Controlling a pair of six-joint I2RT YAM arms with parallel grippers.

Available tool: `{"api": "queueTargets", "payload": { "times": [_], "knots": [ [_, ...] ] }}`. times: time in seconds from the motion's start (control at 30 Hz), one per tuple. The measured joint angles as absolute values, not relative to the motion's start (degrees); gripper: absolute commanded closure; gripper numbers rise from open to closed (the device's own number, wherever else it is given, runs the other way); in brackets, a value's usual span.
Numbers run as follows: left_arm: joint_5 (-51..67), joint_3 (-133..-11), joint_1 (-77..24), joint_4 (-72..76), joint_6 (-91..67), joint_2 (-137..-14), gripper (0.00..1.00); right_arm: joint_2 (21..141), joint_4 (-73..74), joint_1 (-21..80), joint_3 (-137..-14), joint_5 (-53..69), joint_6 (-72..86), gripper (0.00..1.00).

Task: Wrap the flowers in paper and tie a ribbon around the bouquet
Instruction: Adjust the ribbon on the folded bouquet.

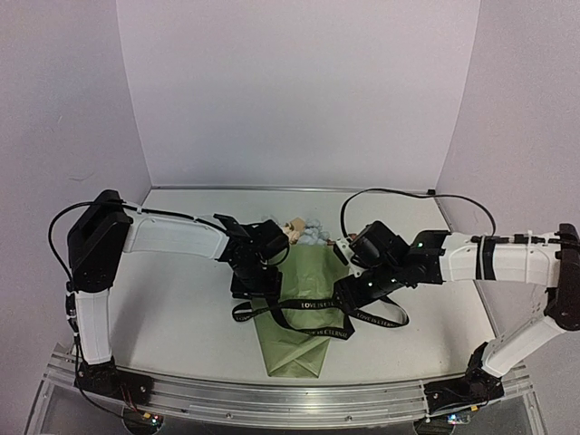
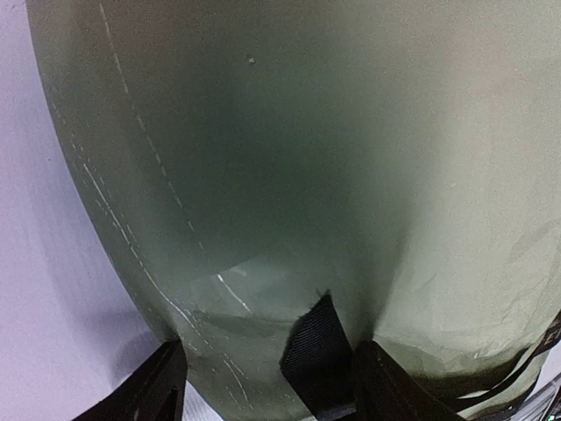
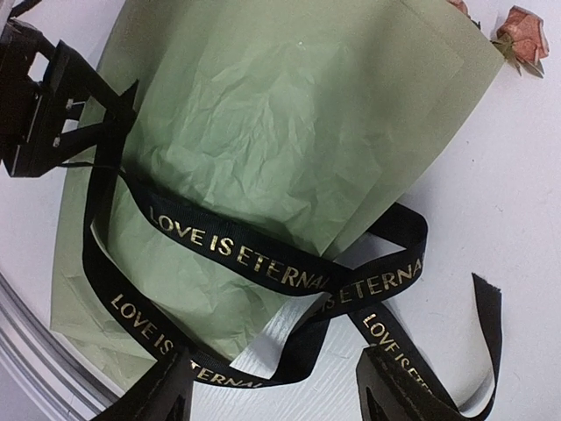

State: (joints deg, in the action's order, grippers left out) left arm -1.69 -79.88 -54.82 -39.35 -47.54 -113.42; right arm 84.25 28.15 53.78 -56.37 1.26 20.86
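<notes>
Ribbon [image 3: 237, 250] lies looped across the bouquet [image 1: 308, 272] for tying; left gripper [image 2: 276, 390] and right gripper [image 3: 276, 395] flank it, fingers [image 3: 399, 395] spread, gripping nothing.

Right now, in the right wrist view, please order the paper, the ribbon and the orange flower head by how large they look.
1. the paper, covering most of the view
2. the ribbon, long but narrow
3. the orange flower head, small, in the top right corner
</notes>
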Motion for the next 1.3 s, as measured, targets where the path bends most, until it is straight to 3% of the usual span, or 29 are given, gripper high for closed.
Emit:
{"api": "queueTargets", "payload": {
  "times": [0.27,0.47,0.8,1.3],
  "knots": [
    [-3.41,-79.57,-54.98,-40.05,-49.76,-113.42,0.57,83.15,26.52,53.78,-54.57,0.81,20.88,0.33],
    [-4.9,-79.0,-54.98,-40.09,-49.86,-113.29,0.78,83.09,26.15,53.78,-54.57,0.26,20.89,0.33],
    [-6.24,-78.91,-54.74,-40.01,-49.11,-111.36,0.99,83.1,26.16,53.78,-54.57,-0.28,21.08,0.33],
    [-9.46,-73.2,-49.86,-38.95,-47.96,-100.63,1.0,86.07,29.61,48.52,-55.08,-1.97,28.63,0.32]
  ]
}}
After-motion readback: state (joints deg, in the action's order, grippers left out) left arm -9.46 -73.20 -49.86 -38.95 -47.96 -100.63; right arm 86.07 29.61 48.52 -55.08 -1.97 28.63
